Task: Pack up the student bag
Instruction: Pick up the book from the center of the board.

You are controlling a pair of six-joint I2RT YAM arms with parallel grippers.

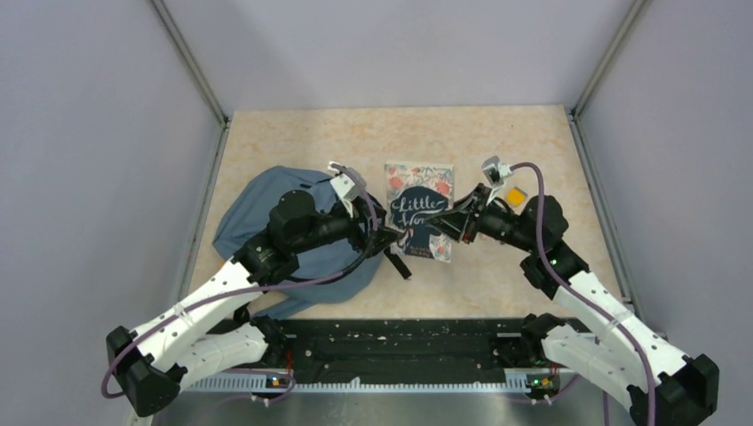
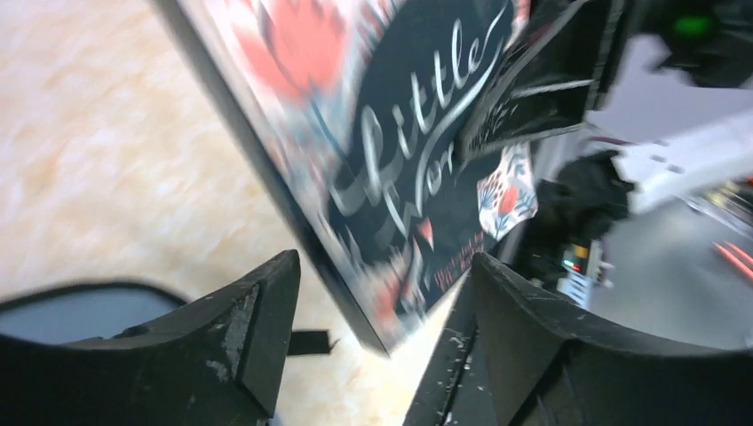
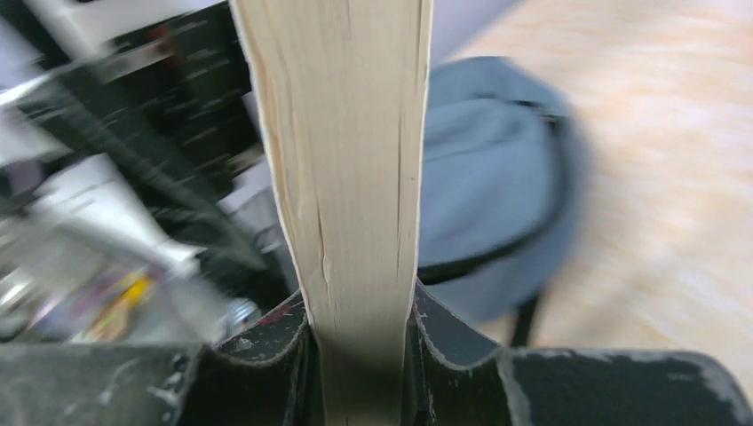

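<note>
From above, the student bag (image 1: 253,209) lies slumped on the left half of the tabletop (image 1: 497,142), partly under the left arm; just to its right is a book (image 1: 419,211) with a flowered cover and a dark panel of white script; the left hand (image 1: 394,236) is at the book's near left corner and the right hand (image 1: 447,224) at its near right edge.

In the left wrist view, the book (image 2: 400,177) stands tilted, its lower corner between the left hand's (image 2: 384,262) two fingers (image 2: 257,328); they are spread wide with a gap on either side of the book, so this hand is released; a grey-blue strip of the student bag (image 2: 71,311) shows at lower left on the tabletop (image 2: 107,160).

In the right wrist view, the right hand (image 3: 357,306) is clenched on the book (image 3: 342,133), both fingers (image 3: 266,346) pressed against its covers with the cream page edge facing the camera; the student bag (image 3: 488,195) lies behind on the tabletop (image 3: 657,133), blurred.
</note>
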